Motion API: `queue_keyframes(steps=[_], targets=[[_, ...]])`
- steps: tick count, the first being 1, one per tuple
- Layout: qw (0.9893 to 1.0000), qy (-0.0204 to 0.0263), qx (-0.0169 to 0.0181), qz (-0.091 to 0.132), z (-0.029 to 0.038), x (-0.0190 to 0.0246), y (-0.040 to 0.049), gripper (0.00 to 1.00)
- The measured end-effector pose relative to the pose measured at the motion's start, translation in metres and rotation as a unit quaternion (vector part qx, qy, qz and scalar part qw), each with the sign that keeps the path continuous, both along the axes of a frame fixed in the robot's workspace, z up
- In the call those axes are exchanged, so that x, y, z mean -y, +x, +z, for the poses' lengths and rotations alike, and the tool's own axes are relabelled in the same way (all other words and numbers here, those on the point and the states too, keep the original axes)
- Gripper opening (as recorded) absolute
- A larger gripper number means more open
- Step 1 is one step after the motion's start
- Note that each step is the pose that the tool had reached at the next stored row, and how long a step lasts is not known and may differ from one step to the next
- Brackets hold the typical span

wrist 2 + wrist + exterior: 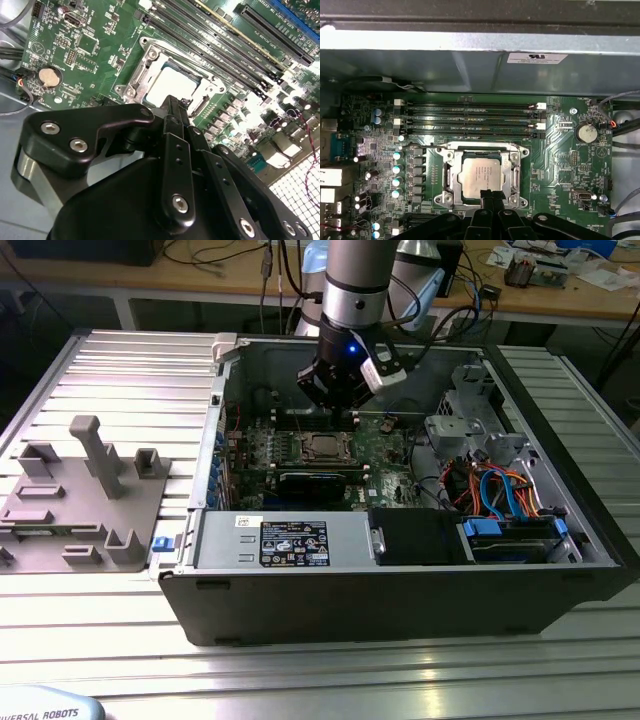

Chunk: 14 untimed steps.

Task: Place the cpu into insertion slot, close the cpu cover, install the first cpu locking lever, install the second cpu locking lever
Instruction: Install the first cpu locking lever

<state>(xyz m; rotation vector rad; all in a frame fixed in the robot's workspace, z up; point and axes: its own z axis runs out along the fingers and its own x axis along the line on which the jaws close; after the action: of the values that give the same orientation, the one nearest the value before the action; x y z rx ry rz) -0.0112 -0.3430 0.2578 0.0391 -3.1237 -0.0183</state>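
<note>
Sitting in its socket, the cpu lies just beside the clenched end effector.

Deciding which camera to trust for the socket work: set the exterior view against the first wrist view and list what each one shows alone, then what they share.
Exterior view alone: the whole open computer case on the ribbed metal table, the grey fixture tray at that view's left, the arm reaching down into the case, and the orange and blue cables.

First wrist view alone: the coin battery and the memory slots.

Both: the cpu seated in its socket, the cpu cover framing it, and the gripper just beside the socket.
</note>
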Motion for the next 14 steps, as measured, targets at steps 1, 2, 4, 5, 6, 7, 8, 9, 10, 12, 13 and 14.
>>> queue_keyframes(steps=[1,2,4,5,6,7,8,9,10,12,13,14], targets=[[1.0,0.0,0.0,0.0,0.0,0.0,0.0,0.11],[1.0,0.0,0.0,0.0,0.0001,0.0,0.0,0.11],[1.0,-0.0001,-0.0001,0.0,0.0001,0.0,-0.0001,0.11],[1.0,-0.0001,0.0,0.0,0.0001,0.0,-0.0004,0.11],[1.0,-0.0001,-0.0001,0.0,0.0001,0.0,-0.0011,0.11],[1.0,-0.0001,0.0,0.0,0.0001,0.0,-0.0024,0.11],[1.0,-0.0001,0.0,0.0,0.0001,0.0,-0.0035,0.11],[1.0,-0.0001,0.0,0.0,0.0001,0.0,-0.0045,0.11],[1.0,-0.0001,0.0002,0.0,0.0001,0.0,-0.0059,0.11],[1.0,-0.0001,0.0008,0.0,0.0001,-0.0001,-0.0097,0.11],[1.0,-0.0001,0.0011,0.0,0.0001,-0.0002,-0.0122,0.11],[1.0,-0.0001,0.0012,0.0,0.0001,-0.0003,-0.0135,0.11]])
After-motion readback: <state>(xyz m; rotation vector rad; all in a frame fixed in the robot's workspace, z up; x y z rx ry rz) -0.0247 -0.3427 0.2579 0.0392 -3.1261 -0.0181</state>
